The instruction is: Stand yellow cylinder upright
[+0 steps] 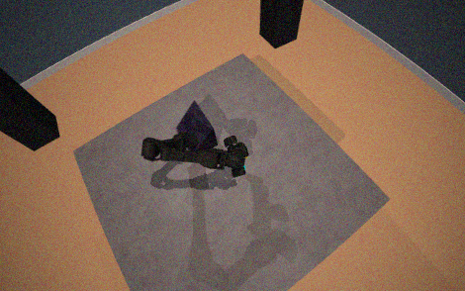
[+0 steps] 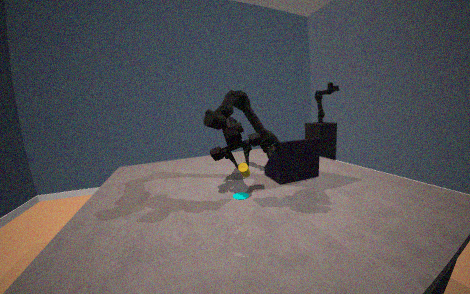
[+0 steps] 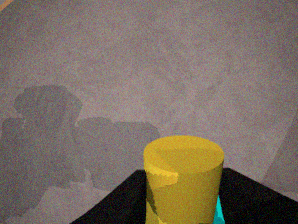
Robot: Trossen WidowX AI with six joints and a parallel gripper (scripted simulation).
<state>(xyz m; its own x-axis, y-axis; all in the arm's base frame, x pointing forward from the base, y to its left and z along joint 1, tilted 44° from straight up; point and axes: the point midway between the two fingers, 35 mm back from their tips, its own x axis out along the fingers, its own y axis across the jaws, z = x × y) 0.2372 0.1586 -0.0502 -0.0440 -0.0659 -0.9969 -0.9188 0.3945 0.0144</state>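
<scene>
My gripper (image 2: 242, 165) (image 3: 182, 179) is shut on the yellow tall cylinder (image 2: 243, 169) (image 3: 184, 182), with one black finger on each side of it. In the exterior view the cylinder is tilted, with a round end facing that camera, and it is held above the table behind the cyan circle. The cyan circle (image 2: 241, 196) lies flat on the table; a sliver of it (image 3: 219, 214) shows beside the cylinder in the wrist view. In the top view the arm hides nearly all of the cylinder and the circle, leaving only a tiny cyan sliver.
A dark purple-black block (image 1: 198, 124) (image 2: 300, 162) stands on the grey table (image 1: 148, 238) (image 2: 240, 260), close beside the arm. Another small arm on a dark pedestal (image 2: 321, 140) stands in the background. Shadows of the arm fall across the table.
</scene>
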